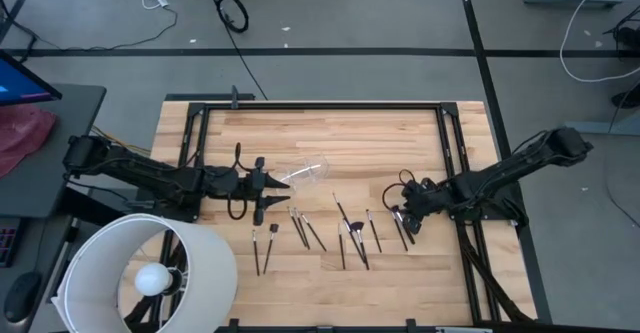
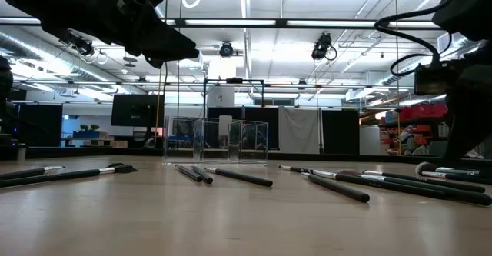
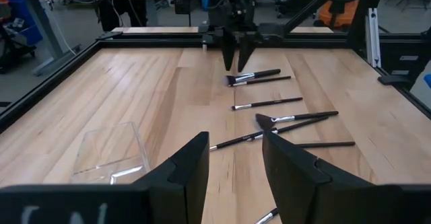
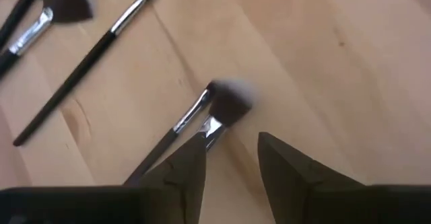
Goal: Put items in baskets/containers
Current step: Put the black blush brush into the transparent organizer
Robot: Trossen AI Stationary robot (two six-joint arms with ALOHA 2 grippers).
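Several slim dark-handled makeup brushes (image 1: 350,238) lie flat and scattered on the wooden table, also seen in the left wrist view as brushes (image 3: 269,103) and in the low view as brushes (image 2: 238,177). The clear plastic cup (image 1: 308,169) lies near the table's middle, just off my left gripper (image 1: 265,185), which is open and hovers level; the cup (image 3: 111,153) shows beside its fingers. My right gripper (image 1: 403,216) is open and points down over two brushes with dark bristles (image 4: 227,103). My right gripper (image 4: 232,160) comes from above, slanting down. One fingertip (image 4: 192,157) stands over the silver ferrule (image 4: 210,125) of a brush that lies flat on the table. Whether it touches the brush, I cannot tell.
A big white lampshade (image 1: 150,273) with a bulb stands at the table's near left corner. A black metal frame (image 1: 320,105) runs around the table top. Bare wood (image 1: 330,133) lies beyond the cup toward the far edge.
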